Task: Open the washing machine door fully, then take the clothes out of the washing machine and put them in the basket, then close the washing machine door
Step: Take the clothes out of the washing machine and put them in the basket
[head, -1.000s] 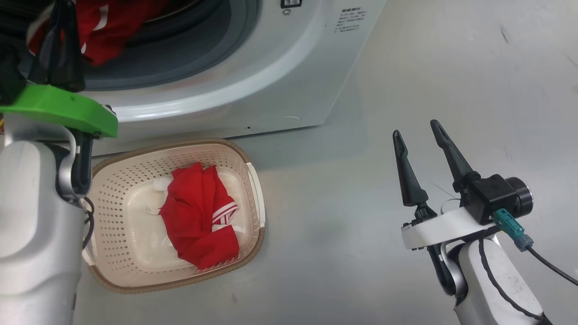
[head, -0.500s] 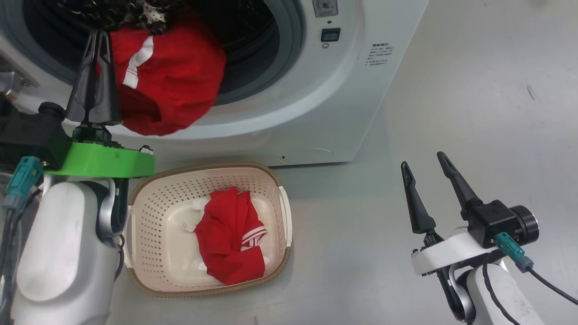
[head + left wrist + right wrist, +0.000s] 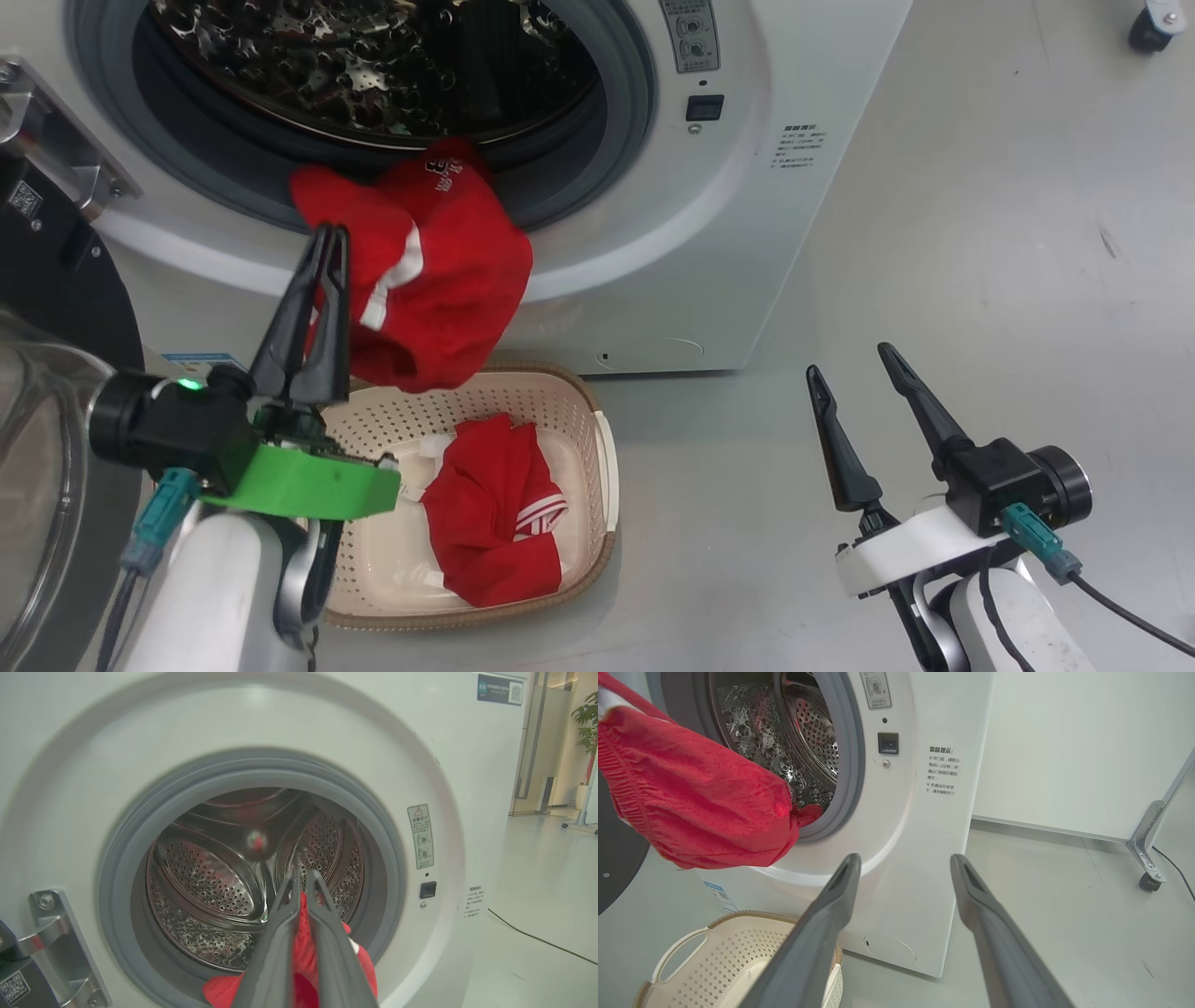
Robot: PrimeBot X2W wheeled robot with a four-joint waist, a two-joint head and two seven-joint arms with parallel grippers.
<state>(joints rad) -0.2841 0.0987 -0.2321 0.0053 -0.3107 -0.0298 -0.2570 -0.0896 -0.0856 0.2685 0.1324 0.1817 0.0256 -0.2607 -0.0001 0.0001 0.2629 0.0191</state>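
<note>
Transfer of clothes from the machine to the basket is the step in hand, I judge. Nearest, the right tool (image 3: 848,360) stands over the floor at the lower right, its two fingers wide apart and holding nothing. The left tool (image 3: 331,231) is pinched tight on a red garment (image 3: 439,280) with a white stripe. This garment hangs in front of the washing machine (image 3: 747,233), above the far rim of the basket (image 3: 565,420), and its far end seems to lie on the grey ring (image 3: 852,765). In the basket lies another red piece (image 3: 499,509). The washing machine door (image 3: 47,299) stands swung open at the left. Further back, the steel drum (image 3: 373,56) looks empty, as far as it is visible. The next move calls for drawing the garment clear of the ring, bringing it over the middle of the basket, lowering it, and opening the fingers there.
</note>
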